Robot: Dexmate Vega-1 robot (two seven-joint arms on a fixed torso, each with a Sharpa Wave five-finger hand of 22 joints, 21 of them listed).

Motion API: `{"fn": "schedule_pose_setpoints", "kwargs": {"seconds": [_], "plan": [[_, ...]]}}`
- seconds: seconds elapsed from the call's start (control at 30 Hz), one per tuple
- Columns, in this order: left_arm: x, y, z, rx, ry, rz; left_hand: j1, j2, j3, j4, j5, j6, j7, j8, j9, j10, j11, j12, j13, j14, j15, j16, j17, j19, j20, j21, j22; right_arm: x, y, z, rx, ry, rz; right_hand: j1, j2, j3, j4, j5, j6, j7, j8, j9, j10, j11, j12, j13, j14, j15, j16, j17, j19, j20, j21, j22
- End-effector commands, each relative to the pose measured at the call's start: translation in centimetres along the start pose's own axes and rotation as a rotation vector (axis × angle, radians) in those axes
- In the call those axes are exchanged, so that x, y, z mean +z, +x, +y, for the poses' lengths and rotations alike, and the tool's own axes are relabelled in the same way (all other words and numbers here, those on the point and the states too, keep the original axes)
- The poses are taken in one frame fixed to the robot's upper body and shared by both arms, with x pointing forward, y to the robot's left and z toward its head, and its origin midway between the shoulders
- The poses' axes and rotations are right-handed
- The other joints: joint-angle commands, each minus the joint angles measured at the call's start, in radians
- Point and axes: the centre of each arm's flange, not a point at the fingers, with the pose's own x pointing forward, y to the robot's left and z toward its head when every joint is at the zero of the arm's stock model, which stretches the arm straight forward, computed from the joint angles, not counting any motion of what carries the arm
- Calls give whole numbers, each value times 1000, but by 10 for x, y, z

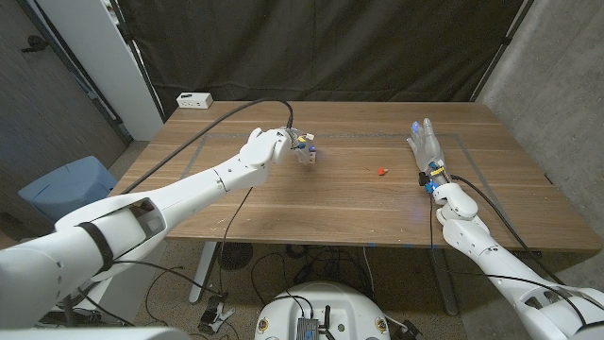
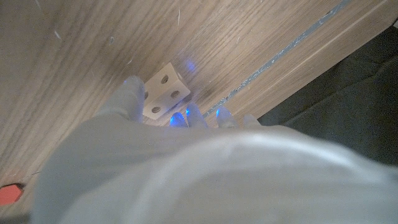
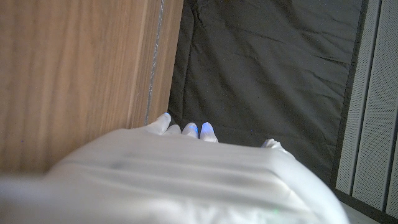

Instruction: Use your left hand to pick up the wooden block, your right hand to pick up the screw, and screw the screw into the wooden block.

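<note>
Left hand: the left hand (image 1: pixel 267 147) reached out over the middle of the desk (image 1: pixel 283 203) and sat right at the wooden block (image 1: pixel 305 154). In the left wrist view its fingers (image 2: pixel 132 93) curved around the block on two sides, with fingertips lit blue beside it. Whether it truly gripped the block or only touched it could not be told.

Wooden block: a small pale cube (image 2: pixel 163 93) with round holes in its upper face, standing on the desk at the left hand's fingertips, toward the far half of the desk.

Screw: the screw (image 1: pixel 380 172), a small red piece, lay on the bare wood between the two hands, well apart from the block and nearer to the right hand. It showed as a red shape (image 2: pixel 9 193) at the edge of the left wrist view.

Right hand: the right hand (image 1: pixel 427 144) stood near the right side of the desk with its fingers spread and pointing away from the robot, released and holding nothing. It was apart from the screw.

Desk edge: a white box (image 1: pixel 195 99) sat at the far left corner of the desk.

Backdrop: a dark curtain (image 3: pixel 267 68) hung behind the desk.
</note>
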Motion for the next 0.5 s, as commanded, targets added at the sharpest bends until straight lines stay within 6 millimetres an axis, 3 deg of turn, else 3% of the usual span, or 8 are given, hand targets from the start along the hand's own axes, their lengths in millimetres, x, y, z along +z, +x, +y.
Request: {"fn": "schedule_pose_setpoints", "kwargs": {"seconds": [0.03, 0.5], "plan": [[3, 6, -6, -6, -2, 3, 10, 5, -6, 1, 5, 0, 1, -4, 1, 0, 3, 2, 4, 8, 0, 1, 6, 7, 4, 5, 2, -1, 0, -2, -5, 3, -1, 4, -10, 3, -4, 6, 1, -8, 4, 4, -7, -6, 4, 2, -6, 0, 5, 3, -3, -27, 1, 3], [9, 10, -4, 13, -4, -4, 17, 10, -11, 1, 6, 13, 0, -2, 1, 12, 0, 7, 9, 17, -4, -1, 6, 15, 4, 4, 1, -1, 0, -3, -7, 5, -1, 4, -10, 2, -5, 8, 2, -8, 5, 4, -7, -8, 5, 2, -6, 1, 6, 4, -3, -27, 1, 3]]}}
